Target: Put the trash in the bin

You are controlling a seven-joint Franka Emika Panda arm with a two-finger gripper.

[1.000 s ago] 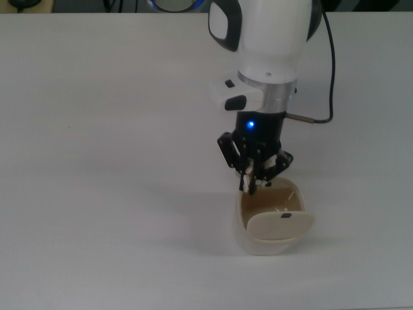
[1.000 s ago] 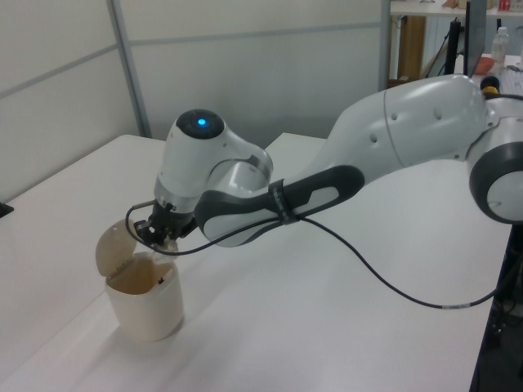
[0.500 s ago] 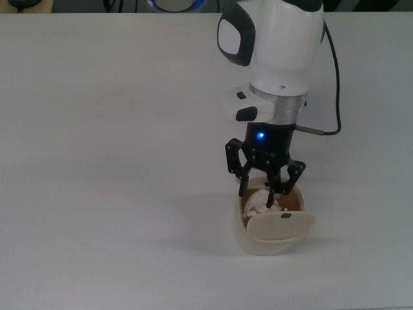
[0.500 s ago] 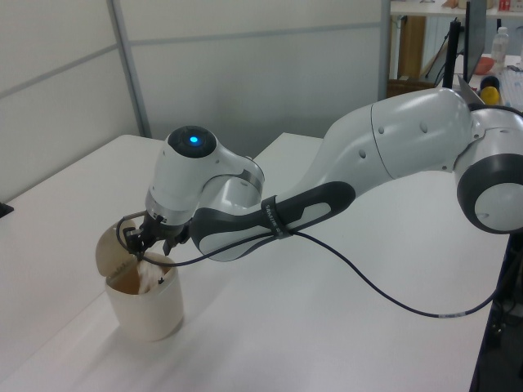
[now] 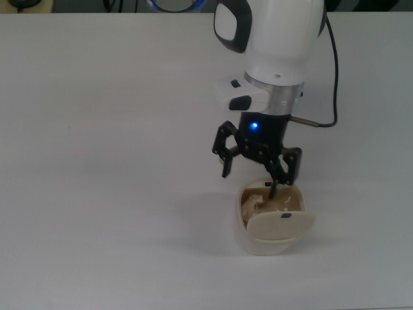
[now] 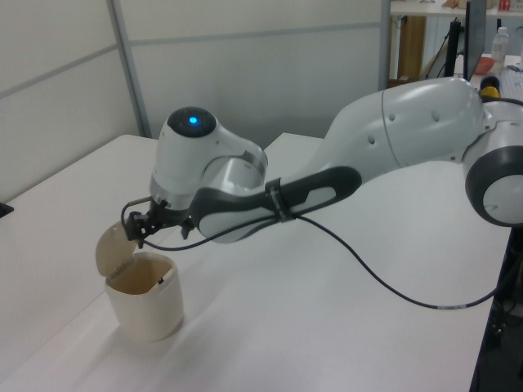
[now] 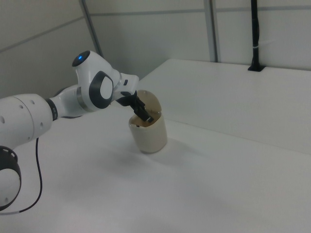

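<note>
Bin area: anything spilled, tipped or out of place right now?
Nothing stands out. The bin stands upright on the table, its flap swung open, with the trash inside. The pincer hangs open above the rim, holding nothing.

A big white tabletop (image 5: 97, 161) is holding one thing: the bin (image 5: 268, 240) is sitting near its 5 o'clock edge in the top view.

Below the jaws: the bin (image 5: 268, 223) stands with its mouth uncovered, the trash (image 5: 253, 205) lying inside.
Far side of the mouth from the jaws: the tilted swing flap (image 5: 281, 225) stands clear of the opening.
Around the jaws: bare white surface (image 5: 116, 161) on every side but the bin's.
Behind the jaws: the arm's black cable (image 5: 332, 77) hangs beside the wrist.
</note>
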